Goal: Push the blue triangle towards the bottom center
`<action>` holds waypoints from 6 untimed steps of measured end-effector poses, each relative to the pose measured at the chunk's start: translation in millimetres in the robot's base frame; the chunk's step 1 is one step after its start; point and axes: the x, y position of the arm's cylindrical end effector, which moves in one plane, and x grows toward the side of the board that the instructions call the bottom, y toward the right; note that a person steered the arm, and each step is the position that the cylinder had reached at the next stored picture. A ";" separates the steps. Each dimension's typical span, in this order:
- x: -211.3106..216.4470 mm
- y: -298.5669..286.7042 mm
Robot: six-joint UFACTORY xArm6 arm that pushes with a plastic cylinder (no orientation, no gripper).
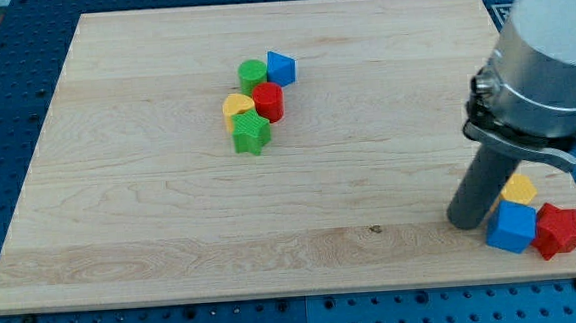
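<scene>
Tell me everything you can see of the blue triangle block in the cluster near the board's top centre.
The blue triangle block is small, solid blue, plastic-looking, with a pointed top and flat faces. It lies on the light wooden board at the upper right end of the cluster, touching the green round block on its left, with the red round block just below. My tip is far off, toward the view's lower right.

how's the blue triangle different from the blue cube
The blue triangle sits at the top of the centre cluster, touching the green cylinder; the blue cube lies at the view's bottom right, beside my tip. The triangle looks smaller and wedge-shaped, the cube boxy. Both are blue.
</scene>
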 end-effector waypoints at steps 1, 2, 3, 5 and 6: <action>-18.9 -23.4; -40.2 -44.8; -64.4 -61.6; -123.5 -76.4; -149.8 -77.6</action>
